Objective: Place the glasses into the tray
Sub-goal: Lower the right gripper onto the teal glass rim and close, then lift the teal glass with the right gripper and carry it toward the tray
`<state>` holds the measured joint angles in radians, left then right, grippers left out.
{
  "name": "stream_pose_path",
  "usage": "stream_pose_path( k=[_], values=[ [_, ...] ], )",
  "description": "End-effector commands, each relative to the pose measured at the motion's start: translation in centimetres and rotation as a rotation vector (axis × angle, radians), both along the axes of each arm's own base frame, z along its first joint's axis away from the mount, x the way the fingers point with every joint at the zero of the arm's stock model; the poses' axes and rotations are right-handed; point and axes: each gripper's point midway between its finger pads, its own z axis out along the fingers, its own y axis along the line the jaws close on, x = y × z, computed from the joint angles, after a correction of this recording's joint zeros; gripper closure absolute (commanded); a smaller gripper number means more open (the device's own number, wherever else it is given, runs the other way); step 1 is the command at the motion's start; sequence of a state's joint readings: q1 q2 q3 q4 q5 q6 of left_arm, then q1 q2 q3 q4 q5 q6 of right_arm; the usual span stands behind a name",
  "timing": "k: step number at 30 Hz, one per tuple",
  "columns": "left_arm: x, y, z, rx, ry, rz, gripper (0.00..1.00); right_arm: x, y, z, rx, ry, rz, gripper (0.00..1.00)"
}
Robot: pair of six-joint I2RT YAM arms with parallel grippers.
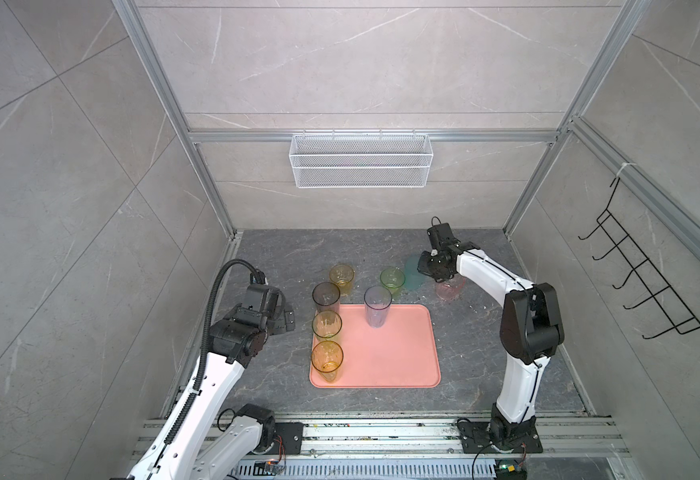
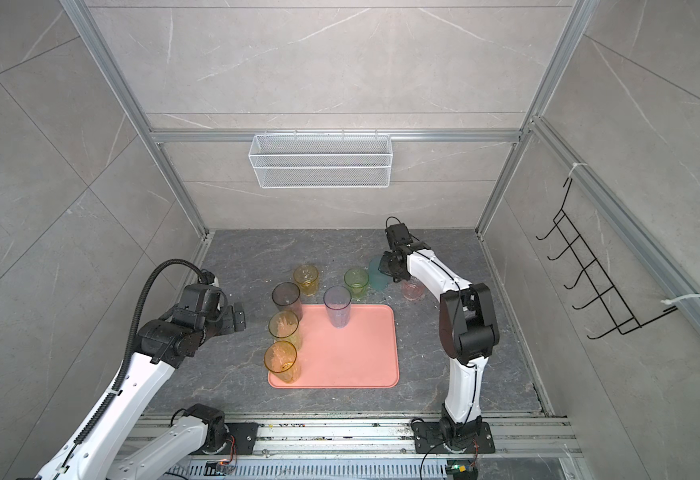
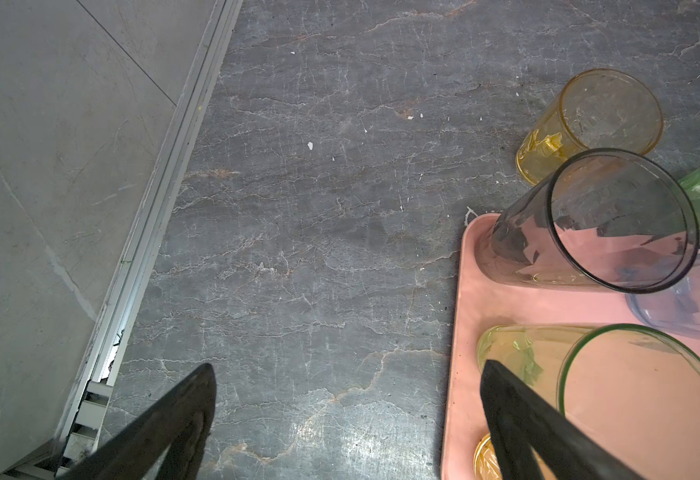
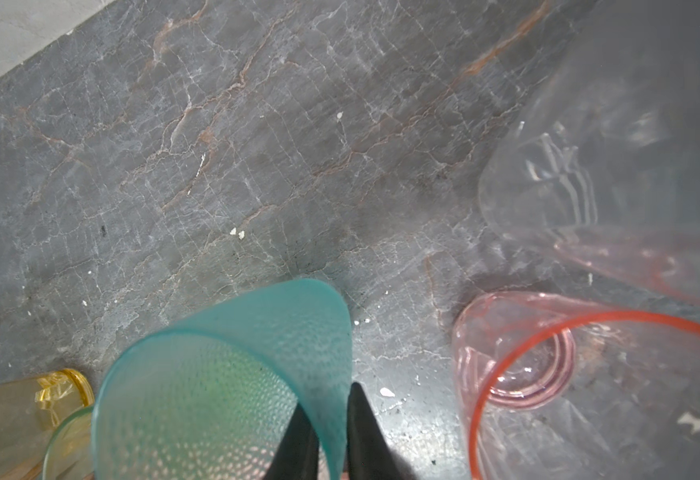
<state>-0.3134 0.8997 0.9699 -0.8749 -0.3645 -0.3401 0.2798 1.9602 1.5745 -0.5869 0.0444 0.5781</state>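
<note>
Right gripper [image 4: 327, 399] is found clamped on the wall of the teal tumbler [image 4: 232, 365] near its rim, one finger inside the cup and one outside. This rim pinch is judged sensible, since the pink tumbler [image 4: 548, 374] and a clear tumbler [image 4: 597, 166] stand close by and leave little room for a grasp round the body. Whether the base has left the table [image 4: 257, 145] cannot be told. In both top views this tumbler is off the tray [image 1: 398, 353], beyond its far right corner. Four tumblers stand in the tray. The tall amber tumbler [image 1: 326, 359], yellow-green tumbler [image 1: 326, 326] and smoky grey tumbler [image 1: 326, 297] are filed along its left edge, and the blue tumbler [image 1: 377, 307] is at the far edge. This packing leaves the centre and right side bare for the rest. The short amber tumbler [image 1: 342, 279] and short green tumbler [image 1: 392, 282] stand on the table just past the far rim. Left gripper [image 3: 348, 365], jaws wide apart and empty, hovers over bare table beside the tray's left edge, apparently parked there to avoid the filed row.
</note>
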Motion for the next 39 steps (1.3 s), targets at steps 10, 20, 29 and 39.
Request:
stream_pose_path(
  k=[10, 20, 29, 39],
  values=[
    [-0.1, 0.4, 0.4, 0.0, -0.017, 0.021, 0.01, 0.4, -0.4, 2.6, -0.021, -0.033, 0.02, 0.94],
    [-0.1, 0.4, 0.5, 0.0, -0.02, 0.021, 0.01, -0.6, -1.2, 6.7, -0.036, -0.108, 0.013, 1.0],
    [-0.1, 0.4, 0.5, -0.001, -0.021, 0.023, 0.01, -3.2, -2.4, 11.3, -0.075, -0.154, 0.034, 1.0],
    [-0.2, 0.5, 0.6, 0.002, -0.023, 0.027, 0.01, -9.3, -2.9, 14.8, -0.165, -0.073, 0.135, 1.0]
  ],
)
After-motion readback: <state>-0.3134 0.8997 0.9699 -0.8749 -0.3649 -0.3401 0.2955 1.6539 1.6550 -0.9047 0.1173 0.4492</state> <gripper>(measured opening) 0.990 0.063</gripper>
